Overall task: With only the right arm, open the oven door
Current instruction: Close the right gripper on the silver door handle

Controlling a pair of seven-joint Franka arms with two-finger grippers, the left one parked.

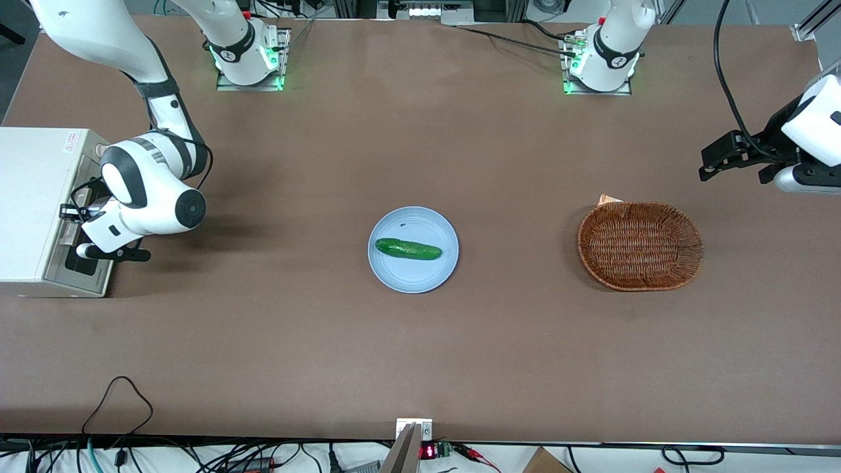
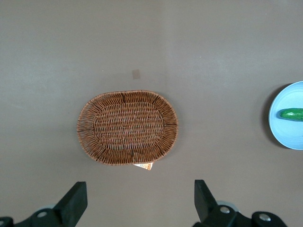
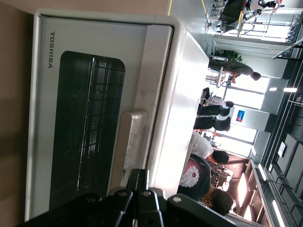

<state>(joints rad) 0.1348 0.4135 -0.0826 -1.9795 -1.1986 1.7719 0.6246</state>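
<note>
Cables [image 1: 118,401] trailing over the near bench [image 1: 420,355] edge; matte brown surface, smooth. Farther in, round pale-blue plate [image 1: 433,269] with glossy green cucumber [image 1: 408,249] lying on it, mid-bench. Oval woven wicker basket [image 1: 640,245] toward the parked arm's end, small orange tag at its rim.

Cream-white boxy oven [image 1: 33,210] at the working arm's end. Oven door [image 3: 90,118] shut: cream frame, dark glass window with wire rack visible through it, brushed silver bar handle [image 3: 128,146] along the upper frame. Right arm [image 1: 148,190] bent down in front of the door; gripper [image 3: 138,182] right at the handle's middle, touching or nearly so. Gripper is shut, not clamped on the bar.

Risks, as judgement:
- Contact only at the handle's middle, not clamped: likely to slip off the smooth metal on pull.
- Straight pull instead of following the hinge arc: bar could slide off the gripper.
- Light unfixed oven: could drag across the smooth bench rather than open.
</note>
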